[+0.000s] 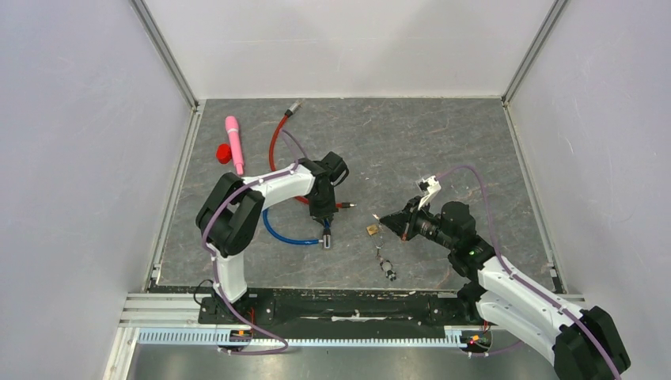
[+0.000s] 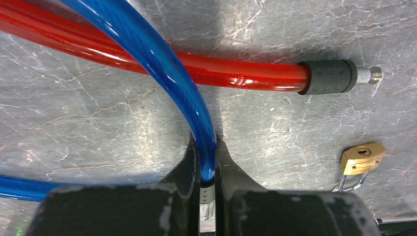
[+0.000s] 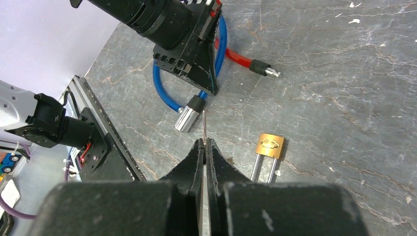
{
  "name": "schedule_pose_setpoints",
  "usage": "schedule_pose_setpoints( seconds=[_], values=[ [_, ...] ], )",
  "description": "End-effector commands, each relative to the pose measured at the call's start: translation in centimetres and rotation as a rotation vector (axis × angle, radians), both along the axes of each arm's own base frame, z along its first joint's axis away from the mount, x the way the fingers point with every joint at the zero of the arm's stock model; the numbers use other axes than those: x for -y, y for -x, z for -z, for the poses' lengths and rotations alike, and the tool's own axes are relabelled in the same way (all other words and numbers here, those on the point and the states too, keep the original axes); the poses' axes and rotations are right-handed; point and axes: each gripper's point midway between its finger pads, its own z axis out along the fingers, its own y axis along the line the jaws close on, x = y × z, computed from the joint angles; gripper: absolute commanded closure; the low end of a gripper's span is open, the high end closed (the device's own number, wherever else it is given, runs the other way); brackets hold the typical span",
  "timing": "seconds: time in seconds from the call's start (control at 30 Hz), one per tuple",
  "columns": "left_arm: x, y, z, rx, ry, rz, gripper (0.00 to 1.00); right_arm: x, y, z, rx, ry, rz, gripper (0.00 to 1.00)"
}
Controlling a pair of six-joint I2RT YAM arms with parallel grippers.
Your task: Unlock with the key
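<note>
A blue cable lock (image 1: pixel 285 236) lies looped on the table, ending in a black collar and a silver lock cylinder (image 3: pixel 188 119). My left gripper (image 2: pixel 207 162) points straight down and is shut on the blue cable (image 2: pixel 167 69) just above that collar. My right gripper (image 3: pixel 204 145) is shut on a thin key (image 3: pixel 203 125), seen edge-on, whose blade sticks out past the fingertips towards the silver cylinder, a short gap away. A small brass padlock (image 3: pixel 271 145) lies flat just left of the right gripper (image 1: pixel 385 220).
A red cable (image 2: pixel 221 71) with a black collar and metal tip crosses under the blue one. A pink handle (image 1: pixel 234 142) and a red cap (image 1: pixel 224 152) lie at the back left. A small key ring (image 1: pixel 387 265) rests near the front rail (image 1: pixel 316 305).
</note>
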Motion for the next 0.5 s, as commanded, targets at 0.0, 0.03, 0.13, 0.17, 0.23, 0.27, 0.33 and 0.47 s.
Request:
schedule_pose_setpoints(
  seconds=[0.0, 0.03, 0.13, 0.17, 0.23, 0.27, 0.33, 0.47],
  values=[
    [0.6, 0.4, -1.0, 0.014, 0.037, -0.067, 0.98, -1.0, 0.0, -2.0, 0.051, -0.046, -0.033, 1.0],
    [1.1, 0.1, -2.0, 0.034, 0.069, -0.086, 0.98, -1.2, 0.1, -2.1, 0.052, -0.051, -0.039, 1.0],
    [2.0, -1.2, -5.5, 0.094, 0.171, -0.16, 0.98, -1.8, 0.5, -2.5, 0.056, -0.065, -0.059, 1.0],
    [2.2, -1.5, -6.5, 0.104, 0.205, -0.194, 0.98, -2.0, 0.6, -2.7, 0.058, -0.069, -0.065, 1.0],
    [2.4, -2.3, -8.9, 0.136, 0.29, -0.261, 0.98, -2.4, 0.8, -3.0, 0.063, -0.078, -0.076, 1.0],
    [2.5, -2.6, -9.8, 0.144, 0.328, -0.299, 0.98, -2.6, 0.9, -3.1, 0.063, -0.082, -0.082, 1.0],
    [2.2, -3.2, -11.5, 0.16, 0.397, -0.366, 0.98, -3.0, 1.1, -3.6, 0.069, -0.092, -0.095, 1.0],
    [1.4, -3.7, -14.0, 0.163, 0.542, -0.503, 0.98, -3.8, 1.5, -4.3, 0.081, -0.102, -0.117, 1.0]
  ],
)
